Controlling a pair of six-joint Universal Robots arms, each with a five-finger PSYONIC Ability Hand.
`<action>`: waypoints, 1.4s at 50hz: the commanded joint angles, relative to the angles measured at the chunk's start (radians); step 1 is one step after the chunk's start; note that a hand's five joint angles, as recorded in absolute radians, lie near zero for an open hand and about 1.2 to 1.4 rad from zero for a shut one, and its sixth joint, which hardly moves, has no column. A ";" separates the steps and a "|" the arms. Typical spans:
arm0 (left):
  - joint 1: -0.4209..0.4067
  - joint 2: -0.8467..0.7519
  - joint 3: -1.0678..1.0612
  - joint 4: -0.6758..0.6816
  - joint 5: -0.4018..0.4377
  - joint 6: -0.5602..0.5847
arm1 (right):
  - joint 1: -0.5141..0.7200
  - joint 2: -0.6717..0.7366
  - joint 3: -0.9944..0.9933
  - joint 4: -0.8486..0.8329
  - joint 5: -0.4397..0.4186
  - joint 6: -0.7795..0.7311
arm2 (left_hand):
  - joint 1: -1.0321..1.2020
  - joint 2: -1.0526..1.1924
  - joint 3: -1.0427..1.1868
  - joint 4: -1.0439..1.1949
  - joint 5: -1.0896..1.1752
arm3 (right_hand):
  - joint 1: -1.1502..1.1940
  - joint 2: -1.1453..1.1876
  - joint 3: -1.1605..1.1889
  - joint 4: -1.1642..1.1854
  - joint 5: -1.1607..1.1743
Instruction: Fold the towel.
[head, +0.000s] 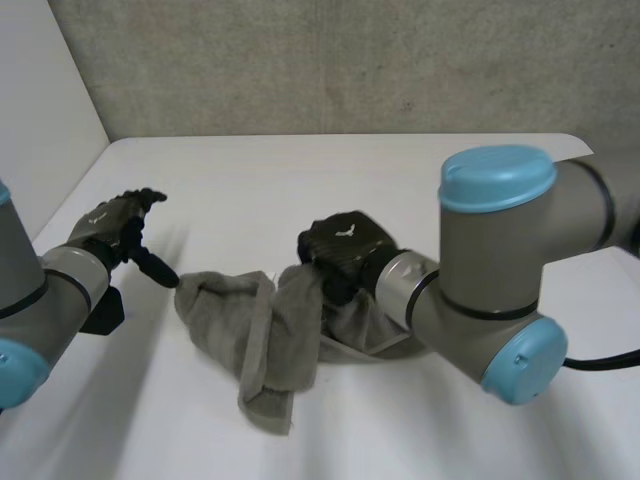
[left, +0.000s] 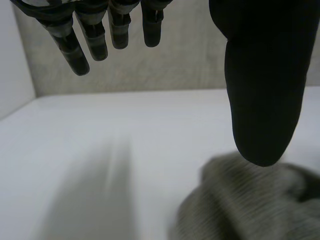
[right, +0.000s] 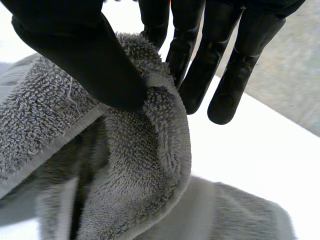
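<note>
A grey towel lies crumpled in a heap at the middle of the white table. My right hand sits at the towel's right part. In the right wrist view its thumb and fingers pinch a hemmed edge of the towel. My left hand hovers just left of the heap, fingers straight and spread, holding nothing. In the left wrist view the towel lies just below the thumb, apart from it.
A grey wall stands behind the table and a white wall borders it on the left. Bare tabletop extends behind and to the left of the towel.
</note>
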 joint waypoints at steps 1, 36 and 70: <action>-0.101 0.164 -0.101 0.003 0.004 -0.002 | -0.069 -0.045 0.039 -0.040 0.048 -0.004 | 0.019 0.026 0.026 0.024 -0.009 | 0.014 0.186 0.181 0.179 0.192; -0.514 -0.073 -0.217 0.264 -0.007 0.496 | -0.144 -0.027 0.163 -0.191 0.114 -0.004 | 0.160 0.167 0.167 0.165 0.132 | 0.014 0.186 0.181 0.179 0.192; -0.414 0.259 -0.207 0.408 -0.010 0.581 | -0.251 -0.146 0.065 -0.045 0.090 -0.085 | 1.219 1.226 1.226 1.224 1.192 | 0.014 0.186 0.181 0.179 0.192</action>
